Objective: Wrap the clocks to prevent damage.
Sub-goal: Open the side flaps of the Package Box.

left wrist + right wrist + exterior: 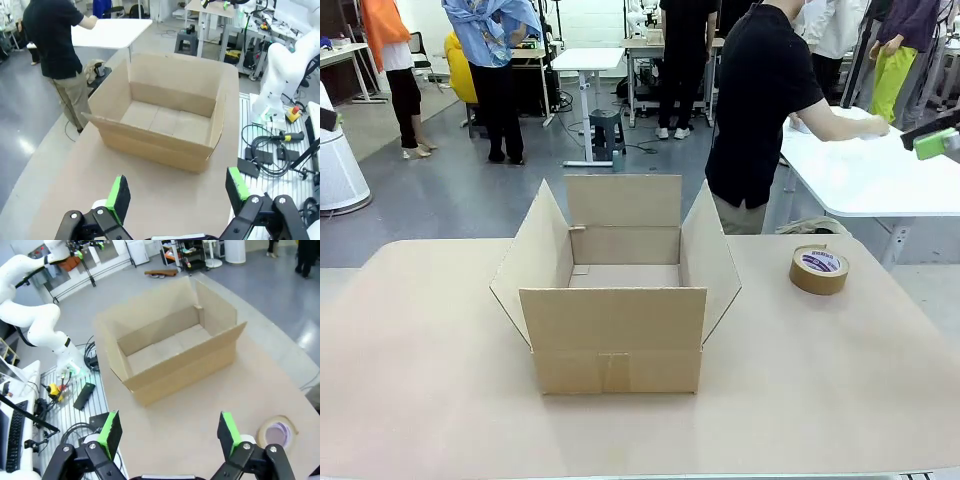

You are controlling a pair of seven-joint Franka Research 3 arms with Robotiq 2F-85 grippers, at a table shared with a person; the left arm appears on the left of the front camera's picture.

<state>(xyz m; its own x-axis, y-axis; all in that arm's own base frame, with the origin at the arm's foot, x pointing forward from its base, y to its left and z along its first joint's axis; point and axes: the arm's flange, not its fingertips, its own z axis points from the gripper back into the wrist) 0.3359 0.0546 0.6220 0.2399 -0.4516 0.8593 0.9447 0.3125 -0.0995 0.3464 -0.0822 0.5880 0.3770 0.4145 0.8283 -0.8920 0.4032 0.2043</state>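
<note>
An open cardboard box (615,330) stands in the middle of the tan table (420,360), flaps up, and nothing but its bare cardboard floor shows inside. In the left wrist view my left gripper (177,192) hangs open above the table, short of the box (155,147). My right gripper (170,432) is open too, high over the table edge, with the box (175,372) ahead of it. A person in a black shirt (760,100) stands at the far side, turned away, hands on a white table (870,170).
A roll of brown packing tape (819,269) lies flat at the table's far right, also in the right wrist view as the tape roll (276,432). Cables and the other arm's base (280,75) stand beside the table.
</note>
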